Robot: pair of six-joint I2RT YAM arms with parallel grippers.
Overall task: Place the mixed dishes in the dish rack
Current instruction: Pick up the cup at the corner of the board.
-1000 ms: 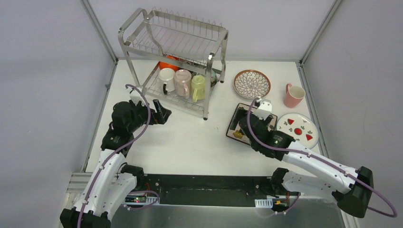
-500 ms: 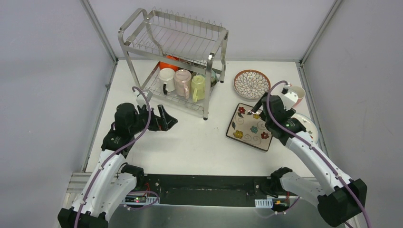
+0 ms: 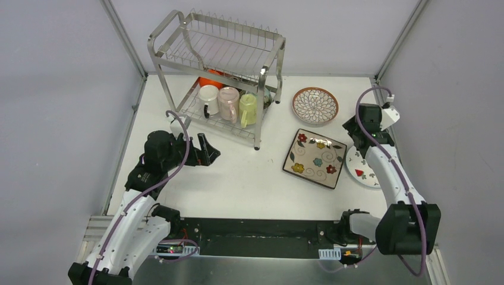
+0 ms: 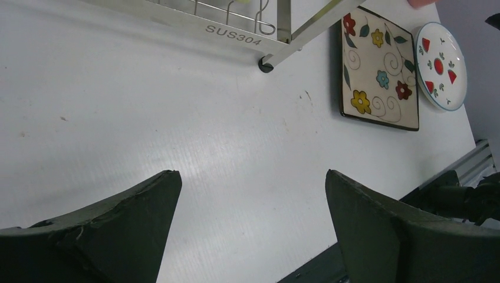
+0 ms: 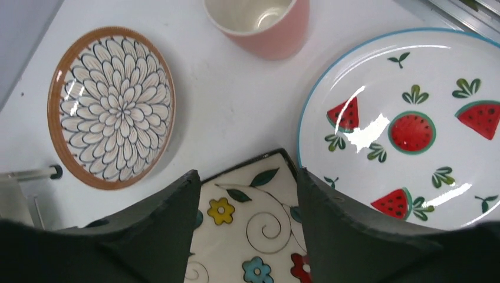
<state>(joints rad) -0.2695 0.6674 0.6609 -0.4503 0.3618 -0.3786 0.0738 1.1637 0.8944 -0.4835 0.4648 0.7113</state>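
Observation:
The steel dish rack (image 3: pixel 217 65) stands at the back; its lower tier holds a white mug (image 3: pixel 208 98), a pink mug (image 3: pixel 228 102), a yellow-green mug (image 3: pixel 248 108) and an orange bowl (image 3: pixel 211 79). On the table lie the brown-rimmed petal plate (image 3: pixel 315 105), the square floral plate (image 3: pixel 315 157) and the watermelon plate (image 3: pixel 361 170). Another pink mug (image 5: pixel 259 23) stands upright beyond them, hidden by the arm from above. My right gripper (image 5: pixel 247 174) hovers open over the square plate's far corner (image 5: pixel 253 194). My left gripper (image 4: pixel 253 177) is open above bare table, in front of the rack's near leg (image 4: pixel 268 62).
The rack's upper tier (image 3: pixel 226 44) holds nothing. Grey walls close in the table on three sides. My right arm (image 3: pixel 389 172) lies over part of the watermelon plate. Bare table stretches between the rack and the square plate.
My right arm has swung from over the square plate to the far right, near the pink mug, and its jaws have narrowed somewhat. The left gripper has barely shifted.

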